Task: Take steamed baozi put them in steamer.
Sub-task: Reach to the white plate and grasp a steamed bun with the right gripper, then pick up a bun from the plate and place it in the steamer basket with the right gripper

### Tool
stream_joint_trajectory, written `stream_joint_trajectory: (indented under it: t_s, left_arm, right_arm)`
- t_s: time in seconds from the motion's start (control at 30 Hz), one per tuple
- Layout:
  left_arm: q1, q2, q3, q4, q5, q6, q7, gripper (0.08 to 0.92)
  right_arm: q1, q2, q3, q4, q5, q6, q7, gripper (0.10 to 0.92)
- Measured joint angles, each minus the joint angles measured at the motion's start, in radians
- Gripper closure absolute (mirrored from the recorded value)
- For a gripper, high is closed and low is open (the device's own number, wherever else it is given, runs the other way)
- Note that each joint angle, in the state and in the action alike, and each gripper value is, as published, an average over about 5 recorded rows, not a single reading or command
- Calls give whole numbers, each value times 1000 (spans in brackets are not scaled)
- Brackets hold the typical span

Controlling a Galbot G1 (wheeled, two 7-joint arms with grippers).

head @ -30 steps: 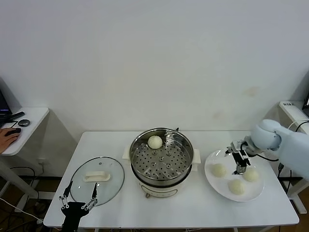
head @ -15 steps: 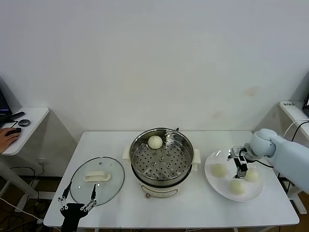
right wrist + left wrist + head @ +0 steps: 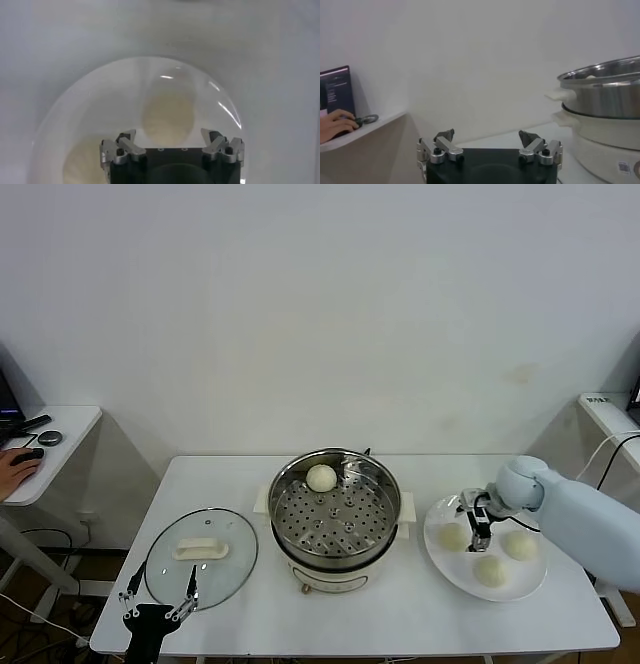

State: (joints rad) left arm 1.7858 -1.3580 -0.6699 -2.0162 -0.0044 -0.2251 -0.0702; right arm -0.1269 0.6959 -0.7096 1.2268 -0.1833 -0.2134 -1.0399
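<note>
— Where are the steamed baozi found?

— One baozi (image 3: 321,477) is seen on the perforated tray inside the steamer (image 3: 334,519), toward 11 o'clock of the pot. Three more are carried on the white plate (image 3: 445,566) at 3 o'clock of the steamer: one (image 3: 453,536) at the plate's 9 o'clock side, one (image 3: 519,544) at its 3 o'clock side, one (image 3: 489,570) toward 6 o'clock.

— And the right claw?

— The right claw (image 3: 478,530) is held over the plate, just beside the 9 o'clock baozi. In the right wrist view its fingers (image 3: 125,142) are shown spread apart, with a baozi (image 3: 167,117) lying between and beyond them, ungripped; a second one (image 3: 85,160) is partly seen near the picture's edge.

— The left claw?

— The left claw (image 3: 160,605) is parked at the desk's (image 3: 400,614) front edge, at 6 o'clock of the glass lid (image 3: 200,557). Its fingers (image 3: 444,136) are spread and nothing is held. The steamer's steel wall (image 3: 607,95) is shown off to one side in that wrist view.

— Anything else?

— A person's hand (image 3: 14,470) is rested on a mouse on a side desk (image 3: 60,446) at 9 o'clock.
</note>
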Motion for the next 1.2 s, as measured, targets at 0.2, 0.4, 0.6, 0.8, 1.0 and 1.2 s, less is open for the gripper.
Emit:
stream_joint_trajectory:
  t_s: [0.2, 0.4, 0.6, 0.8, 1.0, 1.2]
  left_arm:
    - [-1, 2, 0, 0, 0, 0, 0, 177]
    - [-2, 4, 0, 0, -1, 0, 0, 177]
    - [2, 7, 1, -5, -3, 0, 1, 177]
    - [-1, 19, 1, -3, -15, 5, 4, 177]
    - [-10, 28, 2, 3, -38, 8, 5, 177]
    - [-18, 33, 2, 3, -52, 8, 2, 177]
  right_arm:
    - [-7, 15, 6, -13, -9, -4, -4, 329]
    - [-6, 30, 10, -18, -14, -7, -7, 420]
    - [17, 18, -2, -3, 2, -17, -18, 478]
    - [102, -37, -50, 61, 63, -43, -36, 490]
    - [279, -94, -144, 163, 181, -86, -50, 491]
    - [527, -78, -291, 267, 335, -152, -41, 484]
